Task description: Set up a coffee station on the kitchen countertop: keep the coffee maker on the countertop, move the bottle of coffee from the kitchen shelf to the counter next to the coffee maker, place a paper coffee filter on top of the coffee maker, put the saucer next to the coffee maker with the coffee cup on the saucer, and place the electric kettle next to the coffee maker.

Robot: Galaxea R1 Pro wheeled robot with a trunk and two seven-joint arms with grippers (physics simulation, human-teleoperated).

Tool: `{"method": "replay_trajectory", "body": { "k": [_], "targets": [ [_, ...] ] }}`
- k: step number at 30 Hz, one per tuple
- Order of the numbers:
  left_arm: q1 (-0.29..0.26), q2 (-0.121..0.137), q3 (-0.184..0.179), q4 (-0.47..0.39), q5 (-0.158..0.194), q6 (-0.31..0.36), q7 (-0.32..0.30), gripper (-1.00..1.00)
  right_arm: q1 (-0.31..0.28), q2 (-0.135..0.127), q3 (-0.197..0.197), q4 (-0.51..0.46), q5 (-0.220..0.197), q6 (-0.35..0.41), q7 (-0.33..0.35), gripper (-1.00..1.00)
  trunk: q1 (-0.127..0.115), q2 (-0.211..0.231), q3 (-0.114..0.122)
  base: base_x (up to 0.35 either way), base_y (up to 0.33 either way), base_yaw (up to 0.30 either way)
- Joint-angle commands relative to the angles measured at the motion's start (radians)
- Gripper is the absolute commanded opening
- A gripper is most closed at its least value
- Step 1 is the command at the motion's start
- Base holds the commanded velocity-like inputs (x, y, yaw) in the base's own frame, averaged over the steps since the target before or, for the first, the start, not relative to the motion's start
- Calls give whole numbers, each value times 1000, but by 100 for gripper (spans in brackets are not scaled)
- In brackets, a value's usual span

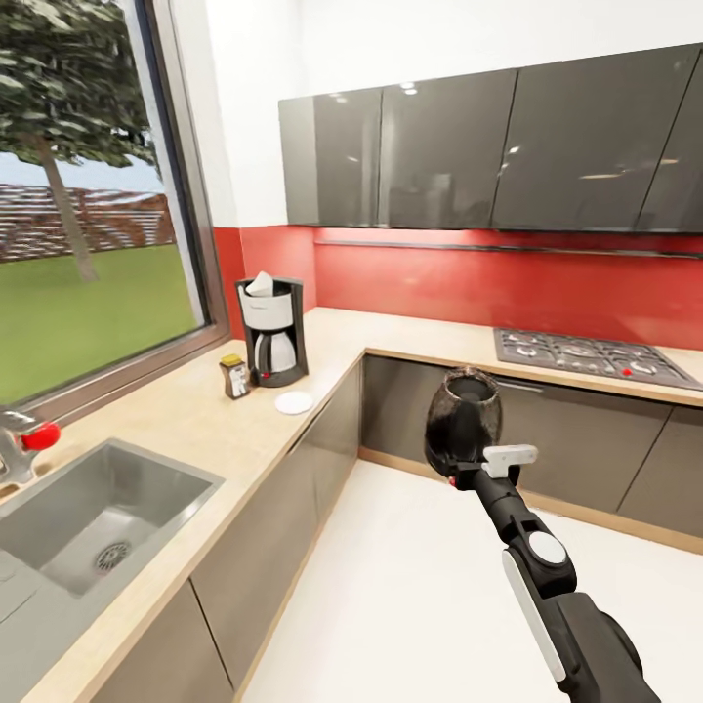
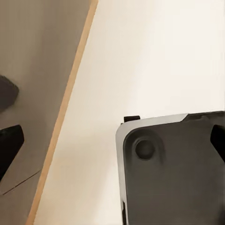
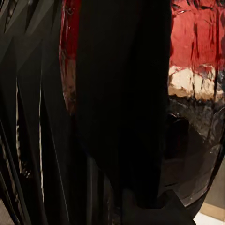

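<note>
Red backsplash and grey cabinets frame the countertop [image 1: 186,410] in the head view, where the coffee maker [image 1: 272,330] stands with the bottle [image 1: 234,376] and saucer [image 1: 294,402] near it. Over the floor, the right gripper [image 1: 467,467] clamps the kettle [image 1: 463,415] by its handle, probably carrying it there. Left wrist view: floor and cabinet edge; that gripper's state is unclear. Right wrist view: the kettle's smoky glass close up.

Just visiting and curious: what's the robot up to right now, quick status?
Right gripper jaws shut on electric kettle, held over the floor. Coffee maker, bottle of coffee, saucer on kitchen countertop. Nothing between kettle and counter.
</note>
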Motion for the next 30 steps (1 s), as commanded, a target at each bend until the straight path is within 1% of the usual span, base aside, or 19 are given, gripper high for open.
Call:
{"method": "replay_trajectory", "body": {
  "k": [1, 9, 13, 14, 15, 17, 19, 22, 24, 27, 30],
  "targets": [
    [0, 1, -8, -2, 9, -1, 3, 100, -1, -1, 2, -2, -5, 5, -4, -100, 1, -2, -2, 321, -103, -2],
    [0, 1, -10, -7, 2, -5, 1, 100, -1, 0, 2, -2, -5, 5, -4, -100, 1, -2, -2, 291, -150, 0],
    [-14, 0, -17, -29, -1, -24, -1, 100, -1, 1, 2, -2, -5, 5, -4, -100, 1, -2, -2, 281, -168, 0],
    [-37, -6, -19, -31, -9, -31, -3, 100, -1, 1, 2, -2, -5, 5, -4, -100, 1, -2, -2, 280, -168, 0],
    [-48, -10, -20, -32, -26, -32, -2, 100, -1, 1, 2, -2, -5, 5, -4, -100, 1, -2, -2, 277, -171, 0],
    [-61, -13, -19, -32, -63, -32, 0, 100, -1, 1, 2, -2, -5, 5, -4, -100, 1, -2, -2, 247, -197, 0],
    [-67, -15, -18, -33, -80, -32, 1, 100, -1, 1, 2, -2, -5, 5, -4, -100, 1, -2, -2, 209, -226, 0],
    [-70, -16, -18, -53, -87, -33, 1, 100, -1, 1, 2, -2, -5, 5, -4, -100, 1, -2, -2, 193, -240, 0],
    [-70, -12, -18, -75, -88, -32, 1, 100, -1, 1, 1, -3, -5, 5, -5, -100, 1, -2, -2, 188, -248, 0],
    [-70, -7, -17, -82, -89, -32, 1, 100, -1, 0, -1, -3, -5, 5, -5, -100, 1, -2, -2, 187, -250, 0],
    [-72, -4, -15, -83, -89, -31, 1, 100, -1, -4, -3, 23, -4, 5, -5, -100, 1, -2, -2, 186, -251, 0]
  ]
}}
